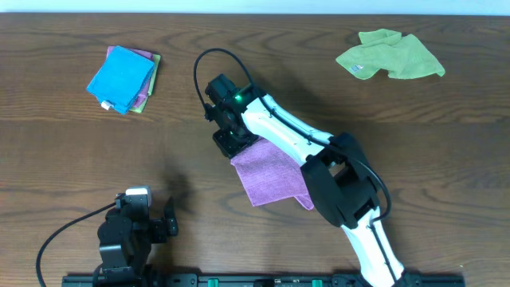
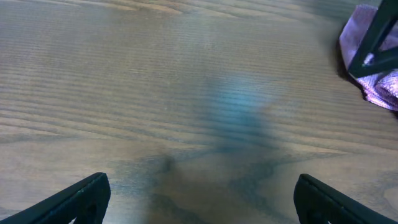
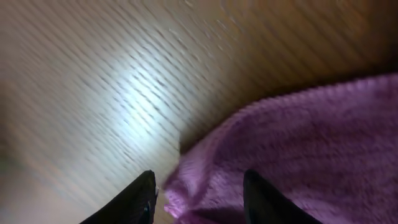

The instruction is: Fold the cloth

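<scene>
The purple cloth [image 1: 271, 179] lies folded on the table's middle, partly under my right arm. Its upper left corner sits below my right gripper [image 1: 231, 143]. In the right wrist view that corner [image 3: 298, 143] bunches up between the two dark fingers of the gripper [image 3: 199, 196], which stand apart and open, the left finger clear of the fabric. My left gripper [image 1: 145, 209] rests at the front left, away from the cloth. Its jaws [image 2: 202, 199] are wide open over bare wood, and the cloth [image 2: 379, 81] shows at the upper right of that view.
A bright blue cloth [image 1: 121, 77] tops a small stack of folded cloths at the back left. A lime-green cloth [image 1: 390, 57] lies crumpled at the back right. A black cable [image 1: 203, 68] loops behind the right gripper.
</scene>
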### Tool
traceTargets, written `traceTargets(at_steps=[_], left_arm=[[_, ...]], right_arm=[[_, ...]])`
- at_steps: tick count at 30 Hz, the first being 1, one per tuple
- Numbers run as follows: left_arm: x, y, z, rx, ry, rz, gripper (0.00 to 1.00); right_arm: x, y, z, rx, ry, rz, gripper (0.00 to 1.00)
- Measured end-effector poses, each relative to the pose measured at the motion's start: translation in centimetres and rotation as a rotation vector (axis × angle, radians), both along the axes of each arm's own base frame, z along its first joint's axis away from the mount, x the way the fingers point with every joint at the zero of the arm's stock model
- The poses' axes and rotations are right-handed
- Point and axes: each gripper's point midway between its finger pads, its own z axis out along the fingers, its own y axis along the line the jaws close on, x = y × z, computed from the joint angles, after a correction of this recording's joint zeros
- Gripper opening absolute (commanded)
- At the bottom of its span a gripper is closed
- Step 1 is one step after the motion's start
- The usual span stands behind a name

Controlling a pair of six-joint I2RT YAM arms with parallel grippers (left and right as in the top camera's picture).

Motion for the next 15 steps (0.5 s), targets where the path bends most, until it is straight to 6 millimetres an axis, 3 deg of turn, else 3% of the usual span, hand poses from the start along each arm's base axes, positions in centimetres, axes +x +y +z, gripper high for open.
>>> traceTargets(at_steps=[9,15], left_arm=[[0.01,-0.01,0.01,0.0,0.0,0.0,0.95],[0.0,-0.01,0.0,0.0,0.0,-0.001,0.95]], right_arm=[[-0.43,0.98,0.31,0.056,0.03,0.006,0.43],[-0.17,0.71,0.2,0.038,0.015,0.0,0.36]])
